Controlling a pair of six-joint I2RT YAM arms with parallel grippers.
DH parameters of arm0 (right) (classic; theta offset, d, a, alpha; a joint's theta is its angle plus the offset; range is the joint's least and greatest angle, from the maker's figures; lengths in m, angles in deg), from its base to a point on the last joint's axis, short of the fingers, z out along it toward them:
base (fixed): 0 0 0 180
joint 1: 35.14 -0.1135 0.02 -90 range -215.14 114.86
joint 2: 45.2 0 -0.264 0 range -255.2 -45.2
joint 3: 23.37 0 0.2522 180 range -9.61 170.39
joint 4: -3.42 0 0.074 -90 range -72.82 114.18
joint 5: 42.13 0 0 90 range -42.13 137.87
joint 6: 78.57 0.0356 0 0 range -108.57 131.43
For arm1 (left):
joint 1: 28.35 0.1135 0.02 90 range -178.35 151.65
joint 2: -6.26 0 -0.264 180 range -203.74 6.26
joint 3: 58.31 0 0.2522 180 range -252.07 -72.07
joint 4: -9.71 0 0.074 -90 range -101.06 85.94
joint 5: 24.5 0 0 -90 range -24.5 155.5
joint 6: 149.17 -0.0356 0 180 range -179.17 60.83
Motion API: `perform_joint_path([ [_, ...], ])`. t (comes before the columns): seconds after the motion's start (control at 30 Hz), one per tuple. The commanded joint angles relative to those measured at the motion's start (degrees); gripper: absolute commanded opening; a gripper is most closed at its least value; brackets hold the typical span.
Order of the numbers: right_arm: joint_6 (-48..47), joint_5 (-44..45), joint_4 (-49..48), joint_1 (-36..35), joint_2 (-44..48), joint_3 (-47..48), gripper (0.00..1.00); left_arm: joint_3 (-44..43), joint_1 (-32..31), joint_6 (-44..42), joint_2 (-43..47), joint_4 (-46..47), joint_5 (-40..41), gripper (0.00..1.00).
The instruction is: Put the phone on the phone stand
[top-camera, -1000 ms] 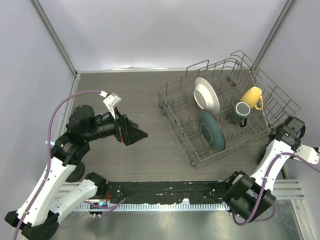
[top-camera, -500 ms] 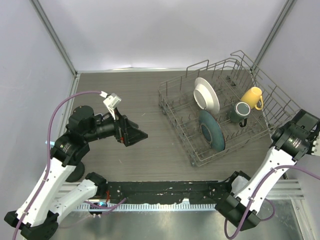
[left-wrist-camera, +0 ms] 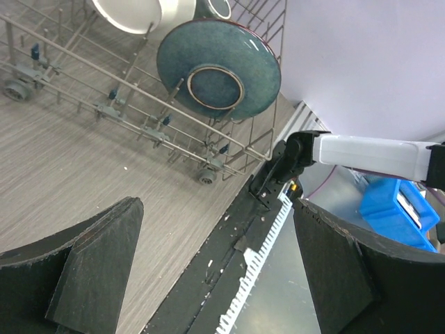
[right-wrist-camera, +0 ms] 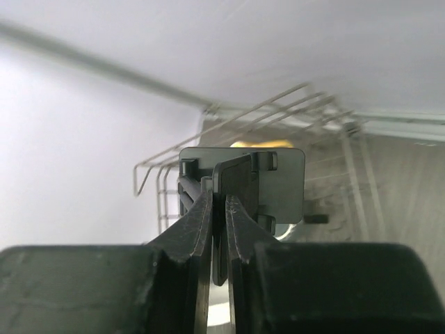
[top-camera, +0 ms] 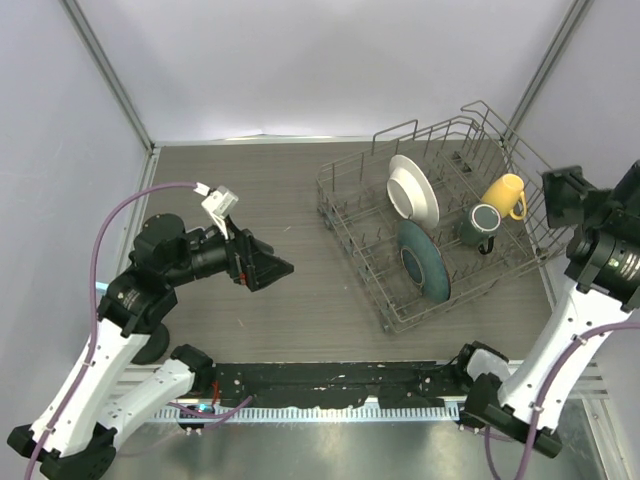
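Phone does not show in any view, so you cannot tell which way it lies from either gripper, or which arm is nearer. Grey table (top-camera: pixel 290 195) carries a wire rack (top-camera: pixel 352 262) on its right half. Your left gripper (top-camera: pixel 282 268) hovers over the left-centre, jaws wide apart and empty, pointing toward the rack. Your right gripper (right-wrist-camera: pixel 218 202) is raised by the rack's right end. Its fingers are pinched on a thin dark plate, edge-on, backed by a grey rounded panel. This is apparently the head of the stand (right-wrist-camera: pixel 281 182).
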Motion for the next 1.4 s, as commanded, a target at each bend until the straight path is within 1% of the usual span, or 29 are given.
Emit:
perform_joint_path([
  [0.0,2.51,-7.38,-3.42,-6.76,-4.62,6.96,0.0,-0.55,-0.19,0.66,1.67,2.3,4.03,0.93],
  [0.03,3.21,-7.04,-3.86,-12.34,-5.51,7.59,0.0,-0.55,-0.19,1.19,2.02,2.56,5.17,0.93],
  [0.07,3.83,-6.08,-4.21,-15.79,-6.3,8.38,0.0,-0.55,-0.19,1.54,2.2,3.0,5.79,0.93],
  [0.13,5.94,-0.38,-4.82,-24.57,-9.37,10.49,0.0,-0.64,-0.19,1.89,3.34,3.09,7.71,0.93],
  [0.17,6.38,2.0,-5.35,-33.67,-10.87,11.28,0.0,-0.73,-0.19,2.33,3.78,3.09,9.99,0.93],
  [0.2,6.99,8.11,-5.53,-39.85,-12.27,13.11,0.0,-0.9,-0.19,2.42,4.22,2.83,11.32,0.93],
  [0.23,7.26,11.39,-5.62,-44.87,-15.77,14.43,0.0,-0.99,-0.28,2.6,5.18,2.66,12.81,0.93],
  [0.27,7.44,15.25,-5.62,-55.97,-17.54,15.84,0.0,-1.08,-0.19,2.95,5.62,1.7,15.69,0.93],
  [0.33,7.7,22.8,-5.79,-64.65,-21.67,20.06,0.0,-1.43,-0.19,3.39,7.72,0.46,19.48,0.93],
  [0.37,7.88,24.07,-6.32,-68.44,-25.35,21.2,0.0,-1.43,-0.19,3.56,8.61,-0.93,21.77,0.93],
  [0.4,7.88,24.6,-7.11,-74.39,-27.39,22.61,0.0,-1.43,-0.19,4.0,9.57,-1.47,25.79,0.93],
  [0.47,8.66,25.92,-10.08,-79.44,-31.42,22.89,0.0,-1.26,-0.19,4.44,13.25,-2.96,30.38,0.93],
  [0.5,8.67,26.19,-11.41,-84.33,-32.58,22.19,0.0,-1.17,-0.19,4.97,14.67,-3.58,35.27,0.94],
  [0.63,12.53,28.56,-13.79,-92.18,-38.21,19.64,0.0,-0.11,-0.19,6.38,21.17,-5.08,43.65,0.93],
  [0.67,15.23,28.48,-15.62,-92.9,-38.74,17.98,0.0,0.32,-0.19,6.55,23.19,-4.99,44.37,0.93],
  [0.7,16.74,27.78,-17.12,-93.34,-39.09,13.44,0.0,1.11,-0.19,6.73,23.9,-4.99,44.55,0.93],
  [0.77,21.04,26.02,-21.32,-94.05,-39.1,8.15,0.0,1.82,-0.19,6.99,24.52,-4.99,43.94,0.93],
  [0.8,25.93,25.93,-21.87,-94.14,-39.62,4.12,0.0,2.43,-0.19,6.99,24.18,-5.25,43.59,0.93],
  [0.87,30.09,26.1,-21.88,-94.4,-40.32,1.37,0.0,2.53,-0.19,6.56,23.12,-6.48,42.27,0.94],
  [0.9,34.55,26.62,-21.88,-94.49,-40.5,-1.08,0.0,2.52,-0.19,6.29,21.47,-6.83,41.57,0.95],
  [0.97,37.22,26.63,-24.59,-94.75,-41.03,-5.39,0.0,2.44,-0.28,5.59,19.88,-7.62,39.73,0.96],
  [1.0,38.54,26.8,-25.47,-94.84,-41.55,-6.11,0.0,2.52,-0.28,5.5,18.65,-7.63,39.11,0.96],
  [1.07,40.21,26.54,-24.17,-94.84,-43.66,-5.86,0.0,3.4,-0.19,6.2,17.59,-6.75,37.27,0.96],
  [1.17,40.83,25.92,-23.99,-95.28,-46.47,-5.07,0.0,6.03,-0.19,7.95,16.97,-4.73,35.59,0.96],
  [1.37,43.29,26.54,-22.41,-95.98,-51.21,-3.48,0.0,9.9,-0.19,9.8,16.62,-4.46,36.2,0.96],
])
